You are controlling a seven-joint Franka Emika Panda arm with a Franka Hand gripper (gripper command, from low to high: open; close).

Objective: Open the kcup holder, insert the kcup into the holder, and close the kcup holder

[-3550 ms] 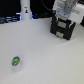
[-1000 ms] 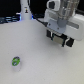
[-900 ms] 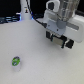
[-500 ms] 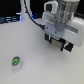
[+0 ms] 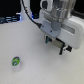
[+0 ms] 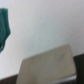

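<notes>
The kcup (image 5: 16, 62), a tiny white pod with a green-and-blue top, stands alone on the white table (image 5: 35, 60) toward the exterior view's left. My gripper (image 5: 64, 48) hangs far from it at the exterior view's upper right, under the white wrist block. Its dark fingers are blurred, so their spacing is unclear, and I see nothing held. No kcup holder shows for certain in the exterior view. The wrist view shows a blurred grey-beige panel (image 6: 47, 67) with dark edges; I cannot tell what it is.
Dark items (image 5: 9, 20) line the table's back edge at the exterior view's left. A black cable (image 5: 27, 11) loops down behind the arm. A blurred teal shape (image 6: 5, 27) sits at the wrist picture's edge.
The arm has come lower and shifted toward the exterior view's left since the earliest frame, with little motion in the last second. The kcup has stayed put.
</notes>
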